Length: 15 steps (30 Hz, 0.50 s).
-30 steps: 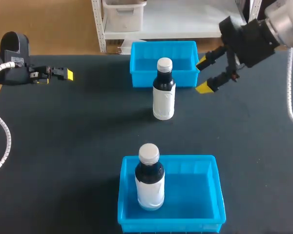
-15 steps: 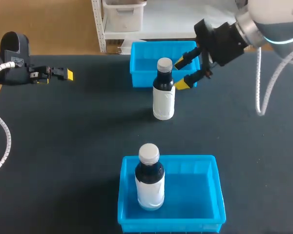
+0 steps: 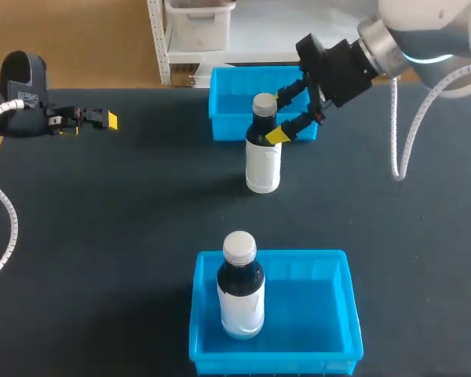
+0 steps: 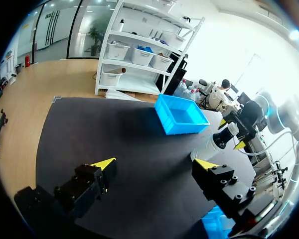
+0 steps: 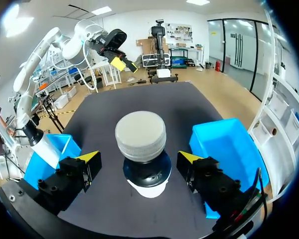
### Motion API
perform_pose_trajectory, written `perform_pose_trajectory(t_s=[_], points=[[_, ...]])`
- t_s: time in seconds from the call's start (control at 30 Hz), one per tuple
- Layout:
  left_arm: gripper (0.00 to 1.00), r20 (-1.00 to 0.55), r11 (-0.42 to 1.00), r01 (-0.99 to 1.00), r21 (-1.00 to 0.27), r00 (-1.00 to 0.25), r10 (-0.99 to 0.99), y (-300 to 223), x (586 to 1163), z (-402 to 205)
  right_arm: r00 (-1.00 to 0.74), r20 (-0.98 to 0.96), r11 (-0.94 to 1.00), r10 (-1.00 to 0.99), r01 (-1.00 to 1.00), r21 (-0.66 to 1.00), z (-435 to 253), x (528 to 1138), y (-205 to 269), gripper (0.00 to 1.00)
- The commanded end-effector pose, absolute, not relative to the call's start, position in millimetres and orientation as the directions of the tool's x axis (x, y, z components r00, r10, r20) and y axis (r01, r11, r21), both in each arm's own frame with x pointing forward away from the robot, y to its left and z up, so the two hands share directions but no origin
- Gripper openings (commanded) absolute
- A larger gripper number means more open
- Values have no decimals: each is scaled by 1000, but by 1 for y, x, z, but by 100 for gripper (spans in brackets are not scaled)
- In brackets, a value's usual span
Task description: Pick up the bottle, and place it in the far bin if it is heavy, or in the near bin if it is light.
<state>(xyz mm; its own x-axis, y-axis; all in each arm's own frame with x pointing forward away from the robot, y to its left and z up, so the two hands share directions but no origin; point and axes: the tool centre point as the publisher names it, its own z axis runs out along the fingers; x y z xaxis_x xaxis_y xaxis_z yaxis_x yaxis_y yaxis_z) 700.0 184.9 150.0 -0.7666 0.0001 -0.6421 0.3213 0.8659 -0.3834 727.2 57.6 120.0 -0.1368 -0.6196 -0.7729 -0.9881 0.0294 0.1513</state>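
Observation:
A dark bottle (image 3: pixel 263 149) with a white label and a pale cap stands upright mid-table, just in front of the far blue bin (image 3: pixel 228 106). My right gripper (image 3: pixel 282 115) is open at the bottle's neck, with one yellow fingertip on each side. From the right wrist, the cap (image 5: pixel 140 135) sits between the spread fingers of the right gripper (image 5: pixel 139 158), with a gap on both sides. My left gripper (image 3: pixel 104 120) hangs at the far left of the table, away from the bottle. In its own view the left gripper (image 4: pixel 154 163) is open with nothing in it.
A second, similar bottle (image 3: pixel 240 289) stands upright in the near blue bin (image 3: pixel 314 314) at the table's front. The far bin (image 4: pixel 182 115) holds nothing that I can see. Bare dark tabletop lies between the two bins and on the left side.
My right arm has swung left and down from the table's right back toward the bottle. Its open fingers now straddle the neck. The left arm and both bottles have not moved.

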Motion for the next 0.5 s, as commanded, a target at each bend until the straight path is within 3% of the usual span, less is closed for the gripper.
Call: perform_pose_trajectory(t_s=[0.03, 0.17, 0.23, 0.33, 0.5], points=[[100, -642, 866, 321, -383, -767, 0, 185, 700, 150, -140, -774, 32, -618, -988, 153, 118, 726, 64, 100], [100, -642, 866, 321, -383, -767, 0, 185, 700, 150, -144, -776, 33, -615, -987, 157, 117, 726, 68, 99], [100, -642, 866, 321, -383, -767, 0, 185, 700, 150, -145, -777, 34, -613, -987, 157, 117, 726, 68, 93], [100, -642, 866, 321, -383, -767, 0, 185, 700, 150, -147, -778, 37, -611, -987, 158, 117, 726, 69, 73], [100, -642, 866, 321, -383, -767, 0, 185, 700, 150, -149, -779, 39, -609, -987, 158, 116, 727, 70, 53]])
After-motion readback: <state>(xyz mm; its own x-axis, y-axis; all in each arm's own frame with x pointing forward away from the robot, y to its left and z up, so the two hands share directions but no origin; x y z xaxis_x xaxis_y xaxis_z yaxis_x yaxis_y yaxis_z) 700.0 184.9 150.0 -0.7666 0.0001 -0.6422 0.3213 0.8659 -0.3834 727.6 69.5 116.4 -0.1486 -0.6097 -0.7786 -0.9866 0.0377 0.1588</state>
